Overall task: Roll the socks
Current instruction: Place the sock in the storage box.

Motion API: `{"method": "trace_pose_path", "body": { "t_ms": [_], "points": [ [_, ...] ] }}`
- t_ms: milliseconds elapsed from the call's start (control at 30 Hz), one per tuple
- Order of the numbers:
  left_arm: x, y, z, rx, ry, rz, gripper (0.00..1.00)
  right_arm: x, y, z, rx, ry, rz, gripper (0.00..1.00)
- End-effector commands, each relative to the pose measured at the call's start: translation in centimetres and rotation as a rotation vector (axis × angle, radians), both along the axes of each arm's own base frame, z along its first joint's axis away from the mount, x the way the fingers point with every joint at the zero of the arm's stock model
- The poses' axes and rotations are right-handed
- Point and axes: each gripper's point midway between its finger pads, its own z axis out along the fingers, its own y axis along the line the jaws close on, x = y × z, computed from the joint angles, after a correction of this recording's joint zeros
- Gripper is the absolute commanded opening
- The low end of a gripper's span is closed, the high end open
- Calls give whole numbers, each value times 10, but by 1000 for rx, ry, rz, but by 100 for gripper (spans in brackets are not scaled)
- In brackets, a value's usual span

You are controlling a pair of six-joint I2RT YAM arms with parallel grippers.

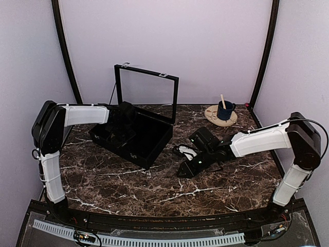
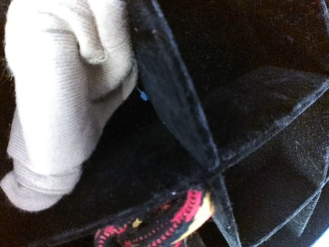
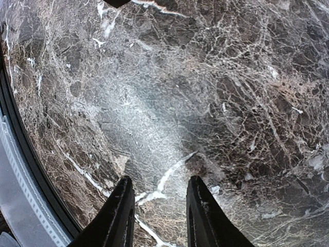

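Above the table [image 3: 231,103], right gripper [image 3: 160,181] jaws stand partly open, holding nothing; left gripper [image 1: 117,131] sits inside the box [image 1: 146,156], jaws hidden: cannot tell.

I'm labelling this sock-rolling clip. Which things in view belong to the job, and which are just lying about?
Job: red-patterned sock, between dividers of the black box; left gripper, down in that box; right gripper, open above the marble table.
Lying about: blue mug with a stick in it; round wooden coaster under it; pale fabric bundle in the box (may be another sock).
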Motion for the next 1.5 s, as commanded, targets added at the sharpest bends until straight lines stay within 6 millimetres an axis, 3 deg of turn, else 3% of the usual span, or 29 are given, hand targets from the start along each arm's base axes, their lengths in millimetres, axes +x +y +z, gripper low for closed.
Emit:
{"method": "trace_pose_path", "body": {
  "t_ms": [0,200,400,933,1467],
  "points": [
    [-45,45,-52,180,214,-7,5,3,2,1,16,1,-8,33],
    [-40,42,-44,172,209,2,23,3,2,3,15,0,-8,33],
    [-37,41,-33,177,210,12,32,4,3,6,17,-3,-3,33],
    [-46,48,-2,167,177,54,36,8,11,16,34,-10,8,33],
    [-33,40,28,108,89,84,39,10,18,13,41,4,17,33]
  ]
}}
